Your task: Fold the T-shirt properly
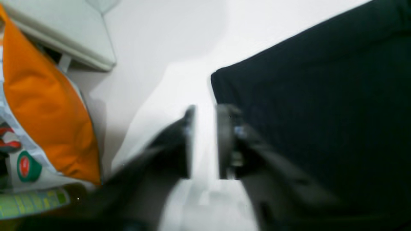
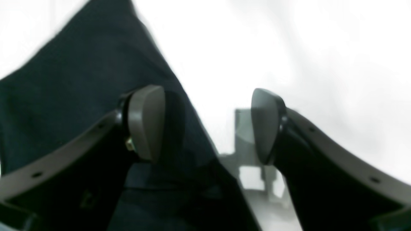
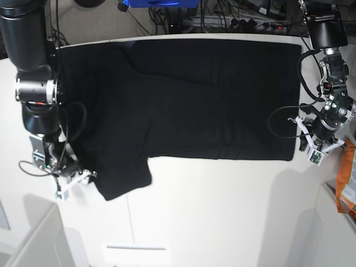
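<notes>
The black T-shirt (image 3: 194, 100) lies spread flat across the far half of the white table (image 3: 222, 211), one sleeve hanging toward the front left. My left gripper (image 3: 312, 149) sits just off the shirt's right edge, near its front corner. In the left wrist view this gripper (image 1: 205, 134) is open by a narrow gap with only white table between its fingers, and the T-shirt (image 1: 321, 112) lies to its right. My right gripper (image 2: 207, 125) is wide open, straddling the T-shirt (image 2: 80, 80) edge, holding nothing. In the base view it (image 3: 72, 181) is beside the sleeve.
An orange snack bag (image 1: 48, 106) lies close on the left gripper's outer side, also seen at the table's right edge (image 3: 346, 183). A white box (image 1: 64, 32) stands in front of it. Cables and gear (image 3: 233, 16) crowd the far side beyond the table.
</notes>
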